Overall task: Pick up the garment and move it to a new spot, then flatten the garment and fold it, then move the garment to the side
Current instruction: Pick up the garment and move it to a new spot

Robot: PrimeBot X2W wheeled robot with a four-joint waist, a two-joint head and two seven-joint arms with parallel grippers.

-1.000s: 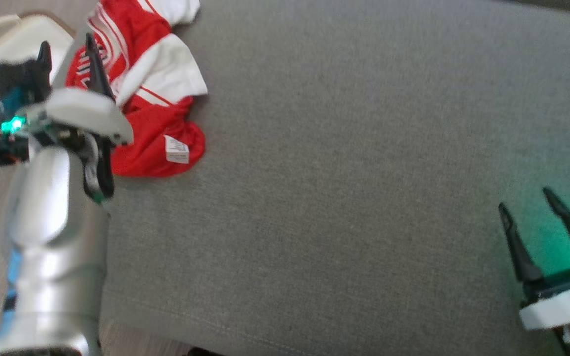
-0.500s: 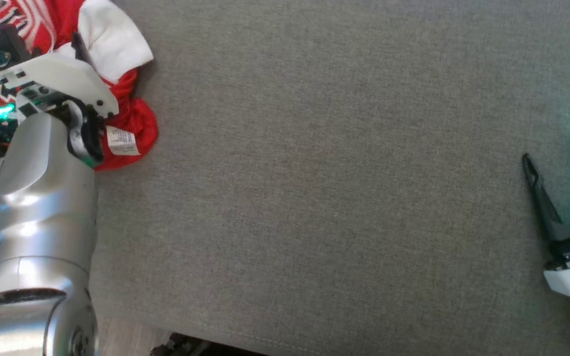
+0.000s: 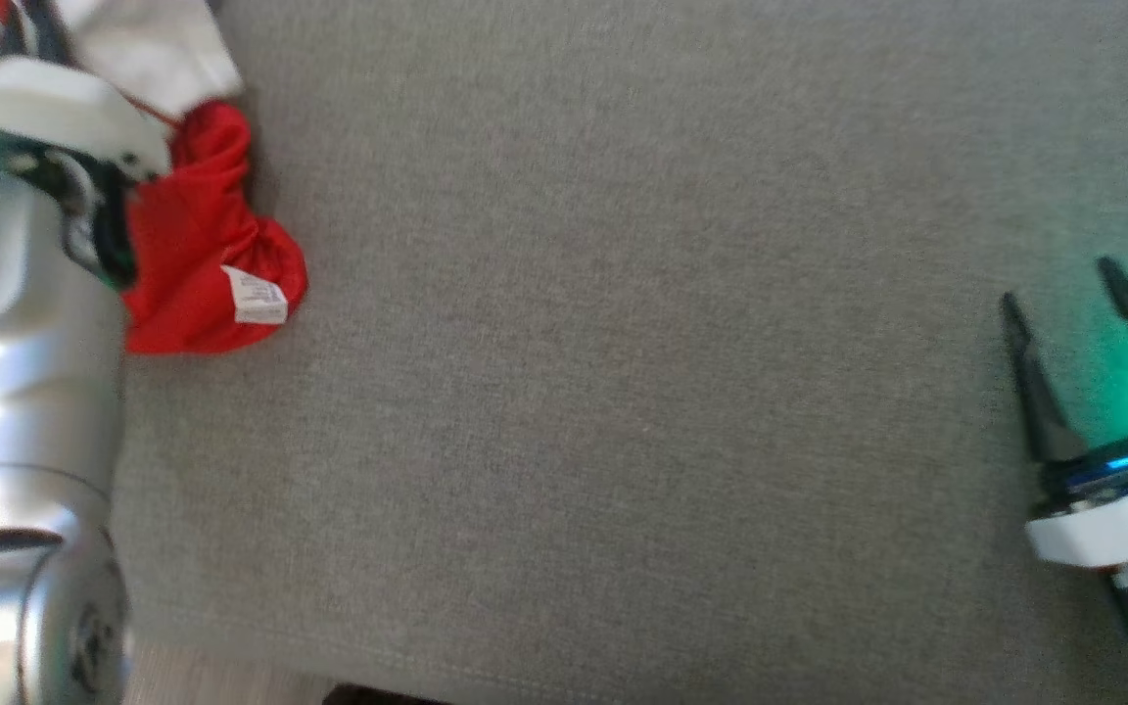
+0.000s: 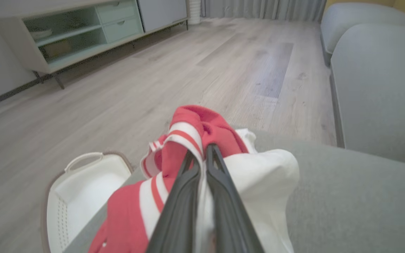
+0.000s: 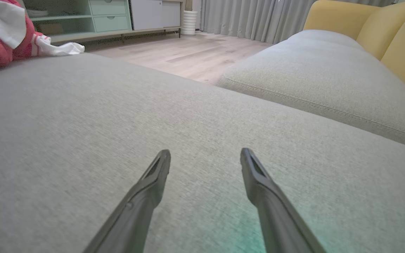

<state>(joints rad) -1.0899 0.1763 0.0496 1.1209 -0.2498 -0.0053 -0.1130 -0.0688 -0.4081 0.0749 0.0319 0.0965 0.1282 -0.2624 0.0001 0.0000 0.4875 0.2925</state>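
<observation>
Grey fabric cushion [image 3: 623, 343] bears red garment [image 3: 197, 264]; wooden floor [image 4: 188, 70] beyond.

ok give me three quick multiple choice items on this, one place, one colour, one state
1. The garment lies on the grey cushion at its: A middle; B left edge; C right edge.
2. The garment is: A red and white; B blue and white; C all black.
3. The left gripper is: A open above the garment; B open on bare cushion; C shut on the garment.
Answers: B, it bunches at the head view's left; A, red cloth with white panels; C, its fingers pinch a fold.
</observation>
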